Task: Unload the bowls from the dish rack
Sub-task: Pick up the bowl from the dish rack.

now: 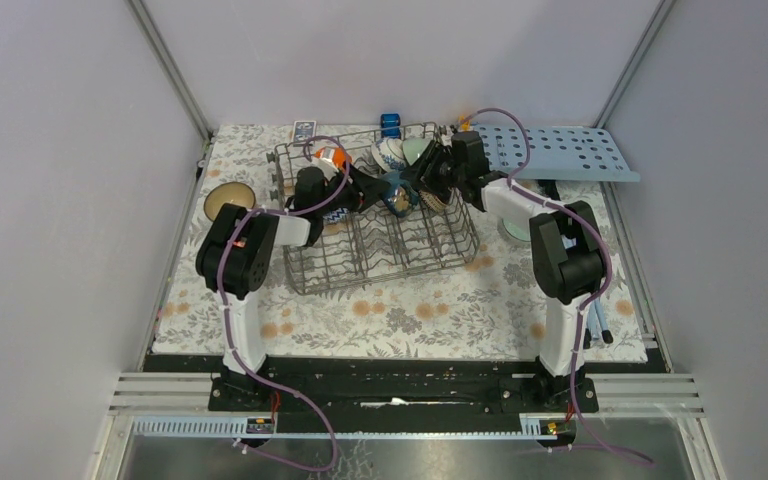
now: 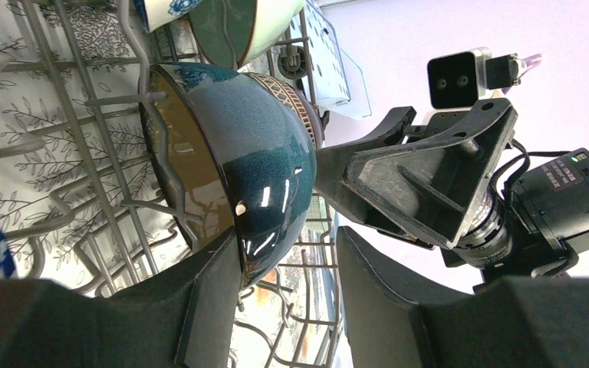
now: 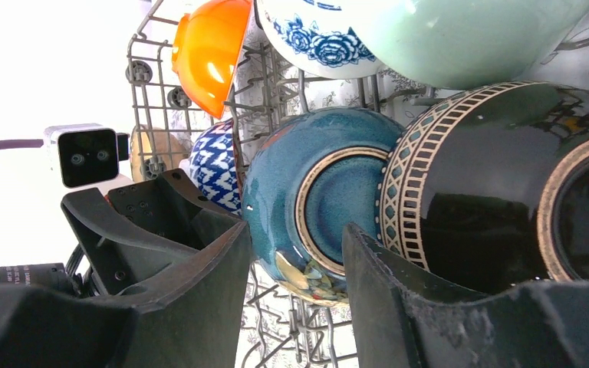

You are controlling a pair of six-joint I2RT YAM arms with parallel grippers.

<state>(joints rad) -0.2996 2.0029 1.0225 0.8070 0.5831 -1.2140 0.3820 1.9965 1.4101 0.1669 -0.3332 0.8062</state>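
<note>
Roughly a quarter done, by my estimate. One brown bowl [image 1: 228, 200] sits on the counter [image 1: 410, 310] left of the dish rack [image 1: 390, 255]. What looks like a pale bowl [image 1: 513, 230] lies on the right under the right arm, partly hidden. Most bowls are not yet out. The rack's far half holds at least six on edge between the tines: orange bowl [image 3: 207, 50], floral blue-and-white bowl [image 3: 314, 38], pale green bowl [image 3: 460, 38], blue zigzag bowl [image 3: 215, 165], dark blue bowl [image 3: 314, 199], dark brown bowl [image 3: 498, 192]. Left claw [image 2: 285, 238] is half spread and straddles the dark blue bowl's rim: inner finger touching, outer finger just apart, so not pinching. Right claw [image 3: 295, 230] is also half spread, on the same bowl's foot side; cannot tell if it touches.
</note>
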